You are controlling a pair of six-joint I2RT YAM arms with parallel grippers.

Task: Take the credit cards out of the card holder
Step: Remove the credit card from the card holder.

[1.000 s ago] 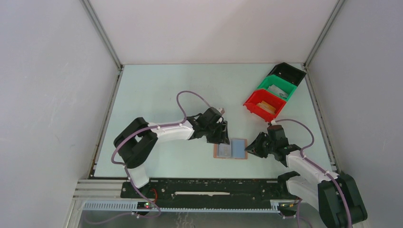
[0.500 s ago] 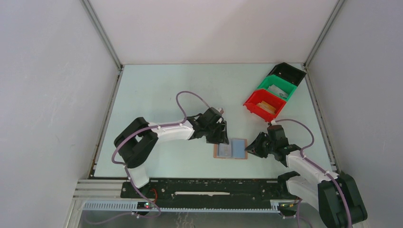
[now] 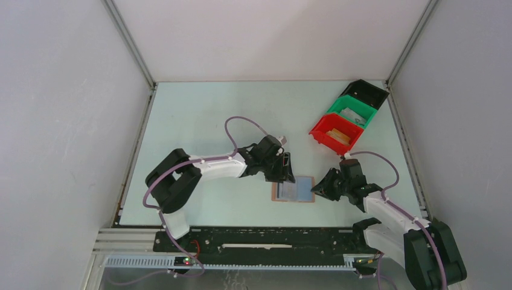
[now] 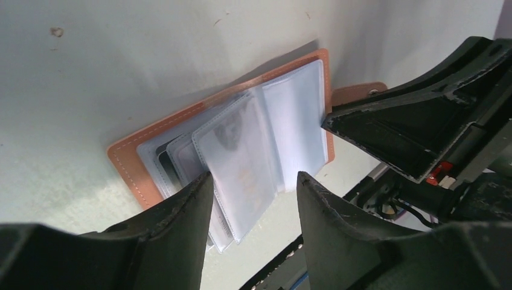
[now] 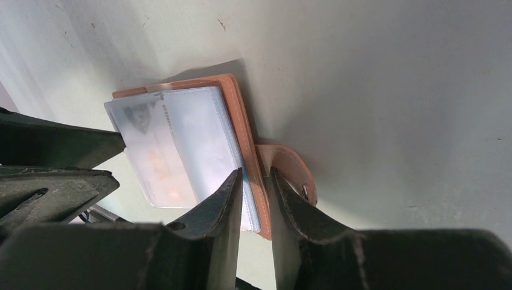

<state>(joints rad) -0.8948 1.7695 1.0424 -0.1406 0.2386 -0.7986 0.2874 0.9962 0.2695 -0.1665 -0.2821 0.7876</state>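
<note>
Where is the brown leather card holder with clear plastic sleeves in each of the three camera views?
Top external: brown leather card holder lies open, low centre, between left claw and right claw.
Left wrist: card holder fills the centre, slanting lower left to upper right.
Right wrist: card holder left of centre, above the right claw.
Shared landmark: right claw at the card holder's edge.

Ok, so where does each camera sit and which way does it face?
Top view: fixed above and behind the arms, looking down on the table; both whole arms show.
Left wrist: just behind the left gripper, looking past it at the open card holder.
Right wrist: just behind the right gripper, looking past it at the holder's strap side.
Shared: all show the card holder.
</note>
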